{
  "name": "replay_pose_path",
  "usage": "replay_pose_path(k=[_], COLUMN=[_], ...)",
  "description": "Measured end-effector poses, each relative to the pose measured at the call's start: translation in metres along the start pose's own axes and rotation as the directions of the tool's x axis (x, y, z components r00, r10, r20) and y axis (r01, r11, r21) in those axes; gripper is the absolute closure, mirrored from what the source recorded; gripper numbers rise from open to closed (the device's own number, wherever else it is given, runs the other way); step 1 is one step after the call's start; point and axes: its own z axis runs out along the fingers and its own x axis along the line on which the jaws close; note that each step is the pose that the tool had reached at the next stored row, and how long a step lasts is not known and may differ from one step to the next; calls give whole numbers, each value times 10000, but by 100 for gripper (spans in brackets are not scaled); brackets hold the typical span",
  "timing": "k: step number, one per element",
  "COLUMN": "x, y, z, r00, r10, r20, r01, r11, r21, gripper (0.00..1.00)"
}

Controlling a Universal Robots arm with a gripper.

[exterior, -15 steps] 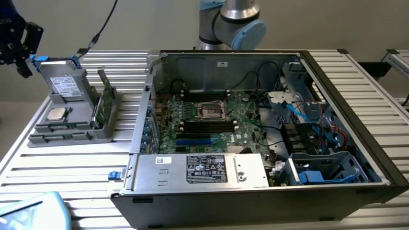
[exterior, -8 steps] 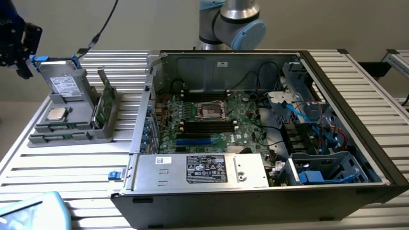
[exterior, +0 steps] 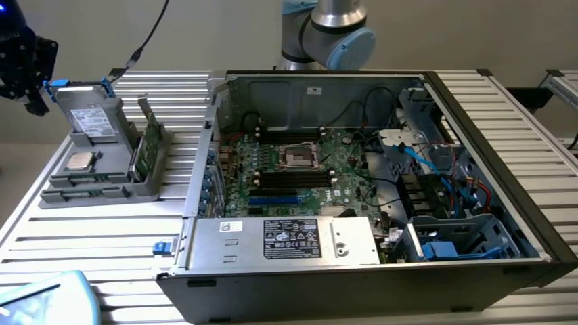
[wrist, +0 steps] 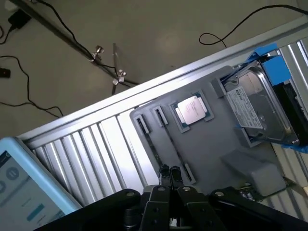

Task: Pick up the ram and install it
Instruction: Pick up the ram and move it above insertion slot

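The gripper (exterior: pixel 23 68), jaws shut and empty, hangs at ten o'clock from the computer case (exterior: pixel 271 95). The ram (exterior: pixel 137 157) stands unpicked in the grey holder (exterior: pixel 91 193); nothing is installed.

This looks like a robotics lab bench, not a home or an office. A robot arm (exterior: pixel 329 30) rises behind a table (exterior: pixel 108 237) of bare aluminium slats, where an open computer case (exterior: pixel 343 291) lies with its motherboard (exterior: pixel 307 196) exposed. Beside it, a grey fixture tray (exterior: pixel 91 193) holds a hard drive (exterior: pixel 91 122) and a processor (exterior: pixel 81 160). Loose cables (wrist: pixel 28 89) trail over the plain floor (wrist: pixel 168 33).
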Motion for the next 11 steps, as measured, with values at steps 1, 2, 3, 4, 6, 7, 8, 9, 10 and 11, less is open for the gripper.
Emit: replay_pose_path(k=[1, 2, 3, 4, 6, 7, 8, 9, 10, 11], x=[0, -1, -1, -2, -2, -2, -2, -3, -3, -3], y=[0, -1, -2, -3, -3, -4, -4, -4, -5, -5], z=[5, 10, 15, 19, 27, 31, 35, 41, 46, 52], r00=[9998, 9993, 9985, 9973, 9940, 9919, 9896, 9868, 9835, 9801], r10=[-184, -372, -551, -729, -1094, -1271, -1439, -1619, -1806, -1982], r20=[-5, -9, -14, -19, -35, -50, -63, -78, -95, -112], r01=[184, 372, 551, 729, 1095, 1272, 1441, 1621, 1808, 1984], r11=[9998, 9993, 9984, 9972, 9937, 9915, 9892, 9863, 9830, 9796], r21=[41, 84, 125, 167, 245, 268, 285, 302, 317, 328], gripper=[89, 89, 89, 89, 89, 89, 89, 89, 89, 89])
